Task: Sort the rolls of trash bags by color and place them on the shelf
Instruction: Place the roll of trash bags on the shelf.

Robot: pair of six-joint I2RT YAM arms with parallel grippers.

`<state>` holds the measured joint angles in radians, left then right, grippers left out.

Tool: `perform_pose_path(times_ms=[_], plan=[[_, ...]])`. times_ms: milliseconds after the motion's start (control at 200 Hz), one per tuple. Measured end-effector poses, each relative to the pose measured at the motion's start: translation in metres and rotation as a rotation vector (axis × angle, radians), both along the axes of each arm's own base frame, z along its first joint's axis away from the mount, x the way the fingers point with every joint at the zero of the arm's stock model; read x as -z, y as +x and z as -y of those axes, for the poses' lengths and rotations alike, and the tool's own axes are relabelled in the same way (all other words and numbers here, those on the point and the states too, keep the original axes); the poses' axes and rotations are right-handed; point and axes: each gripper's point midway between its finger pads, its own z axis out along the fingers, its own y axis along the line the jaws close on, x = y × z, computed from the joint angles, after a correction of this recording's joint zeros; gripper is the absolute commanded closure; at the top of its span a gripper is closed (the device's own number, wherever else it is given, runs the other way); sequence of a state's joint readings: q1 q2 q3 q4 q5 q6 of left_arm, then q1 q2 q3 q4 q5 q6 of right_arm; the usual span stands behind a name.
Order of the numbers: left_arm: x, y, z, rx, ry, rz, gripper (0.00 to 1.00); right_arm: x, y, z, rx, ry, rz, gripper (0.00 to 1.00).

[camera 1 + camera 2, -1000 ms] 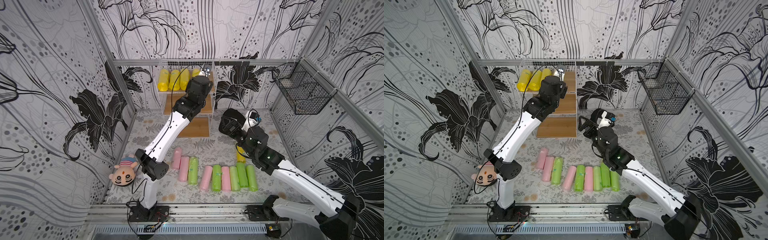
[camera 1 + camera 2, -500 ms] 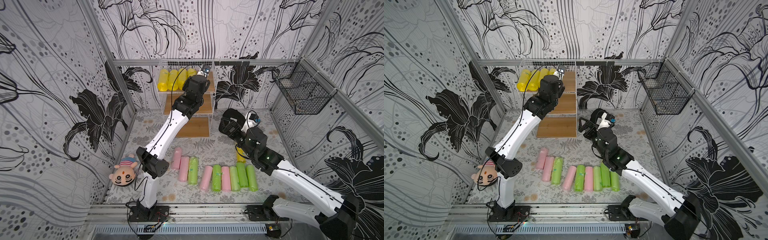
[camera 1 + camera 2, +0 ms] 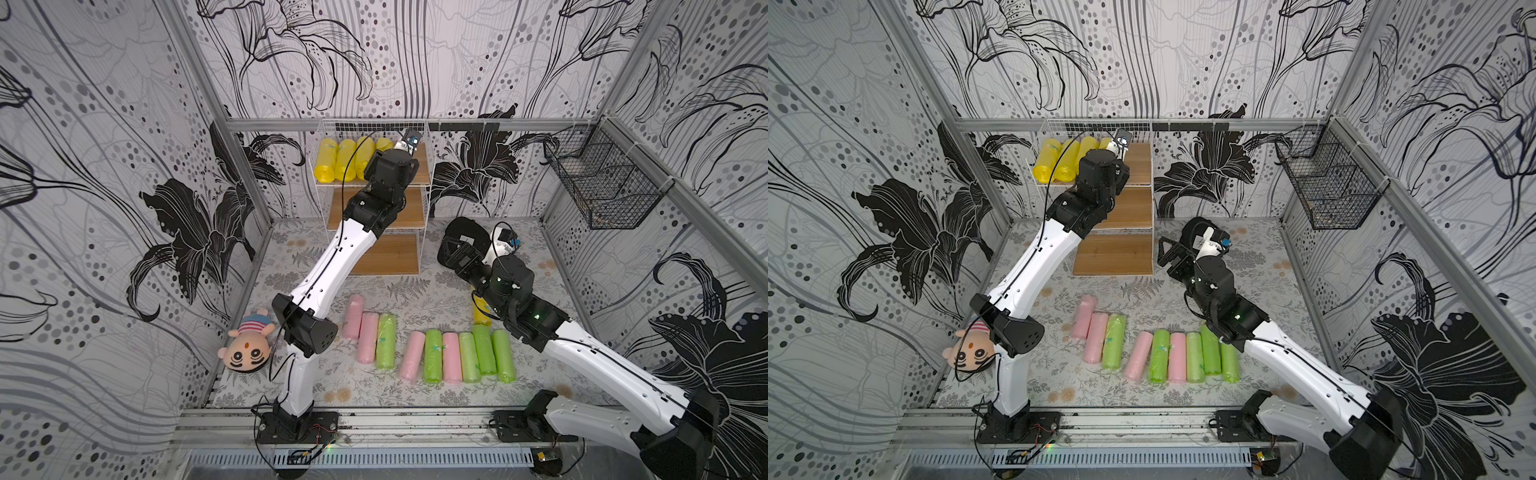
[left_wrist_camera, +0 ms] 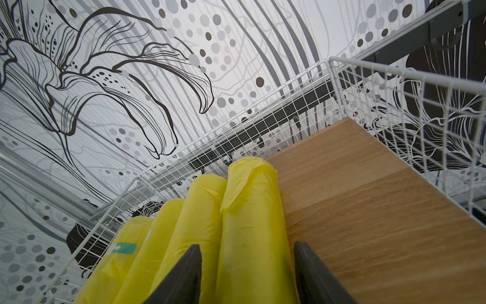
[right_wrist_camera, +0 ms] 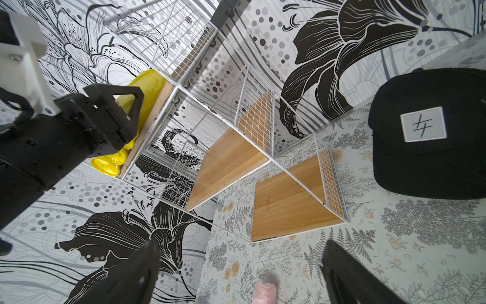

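Lying nearest on the floral mat (image 3: 374, 392), nine rolls run near-to-far in 2 grps. Left grp is a pink roll (image 3: 354, 318), another pink, then a green roll (image 3: 385, 340), touching side by side. Right grp is pink, green, pink, then 3 green, packed side by side. Just beyond the right grp, a loose yellow roll (image 3: 481, 316) pokes out from under the right arm, mostly hidden. A doll (image 3: 248, 347) lies near left, by the left arm's elbow.

Mid-scene, the right gripper (image 5: 242, 240) hangs above the mat with fingers spread wide, holding nothing. A black cap (image 5: 426, 147) lies on the mat right of the shelf, beside that gripper.

Far, vs the back wall, stands the shelf (image 3: 419, 166): 3 wooden boards in a white wire frame. The top board holds 4 yellow rolls (image 3: 325, 164) side by side on its left part, their near ends at the front edge. One has a teal sticker (image 4: 123, 248). The left gripper (image 4: 246, 244) is up at that board, fingers parted astride the rightmost roll (image 4: 252, 205), loose w/ a gap on one side. That roll rests on the wood.

Far right, a black wire basket (image 3: 602, 195) hangs on the wall rail; contents can't be made out.
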<state>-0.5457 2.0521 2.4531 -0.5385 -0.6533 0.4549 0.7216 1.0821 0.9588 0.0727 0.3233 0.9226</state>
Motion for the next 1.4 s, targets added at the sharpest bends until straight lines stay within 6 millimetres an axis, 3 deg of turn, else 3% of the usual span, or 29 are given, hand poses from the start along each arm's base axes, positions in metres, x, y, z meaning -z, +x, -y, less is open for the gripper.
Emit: perform_pose_path(times_ms=[200,370,736,961,1172,1357,1402], plan=[[-0.002,0.0,0.002,0.01,-0.005,0.007,0.31,0.005,0.0,0.003,0.014,-0.025,-0.01,0.01],[-0.005,-0.004,0.011,0.035,-0.005,0.015,0.25,0.021,0.001,0.012,0.038,-0.135,-0.035,0.01],[-0.046,-0.045,0.015,0.112,-0.091,0.084,0.18,0.111,0.026,0.057,0.071,-0.552,-0.252,0.01],[-0.057,-0.084,0.006,0.205,-0.255,0.08,0.2,0.135,0.043,0.075,0.061,-0.697,-0.331,0.02],[-0.03,-0.117,0.013,0.328,-0.422,-0.013,0.23,0.156,0.063,0.092,0.031,-0.756,-0.418,0.04],[0.019,-0.151,0.019,0.419,-0.575,-0.149,0.24,0.176,0.083,0.106,0.018,-0.872,-0.51,0.04],[0.033,-0.16,0.019,0.434,-0.608,-0.183,0.24,0.185,0.084,0.107,0.003,-0.906,-0.537,0.09]])
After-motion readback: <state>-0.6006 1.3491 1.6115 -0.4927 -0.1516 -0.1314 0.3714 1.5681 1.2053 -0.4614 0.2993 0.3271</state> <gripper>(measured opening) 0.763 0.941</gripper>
